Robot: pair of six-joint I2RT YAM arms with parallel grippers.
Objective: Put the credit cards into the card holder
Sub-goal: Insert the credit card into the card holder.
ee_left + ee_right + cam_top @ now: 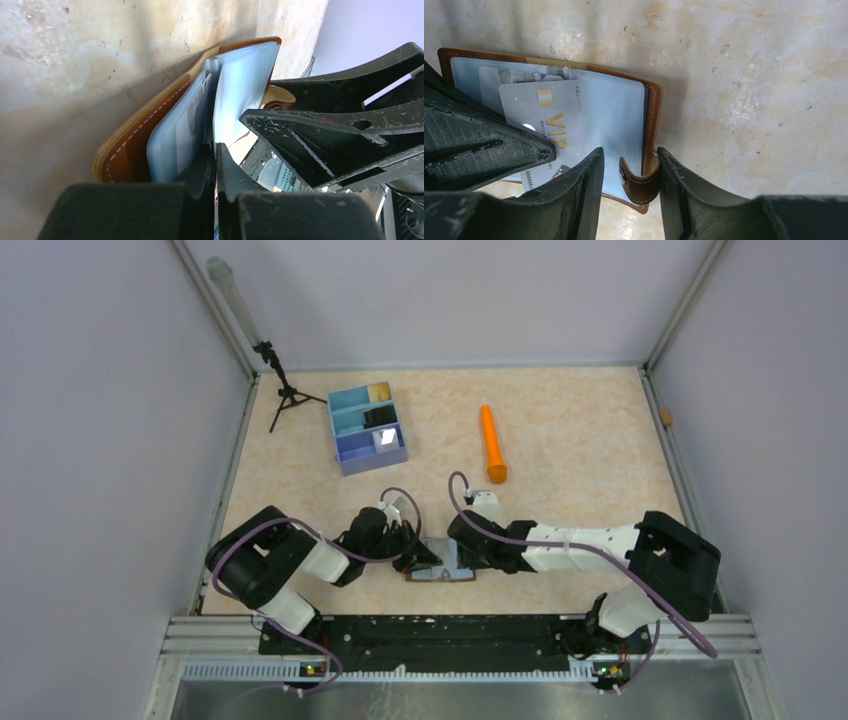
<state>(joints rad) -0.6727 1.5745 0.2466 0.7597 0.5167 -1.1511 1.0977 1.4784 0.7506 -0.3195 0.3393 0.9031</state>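
The brown leather card holder [440,572] lies open on the table between both grippers, its clear sleeves up. My left gripper [425,558] is shut on a silvery grey-blue credit card [544,112] marked VIP, which lies partly inside a sleeve. In the left wrist view the gripper [216,150] pinches the card's thin edge beside the holder [125,145]. My right gripper [630,152] is open astride the holder's right edge [651,105] and its snap tab [639,180]. A tan-gold card [379,392], a black card [380,416] and a white card [384,438] sit in the blue tray.
The blue three-compartment tray [345,445] stands at the back left of centre. An orange cylinder [492,443] lies at the back centre. A small black tripod [283,390] stands at the back left corner. Walls close the table on three sides.
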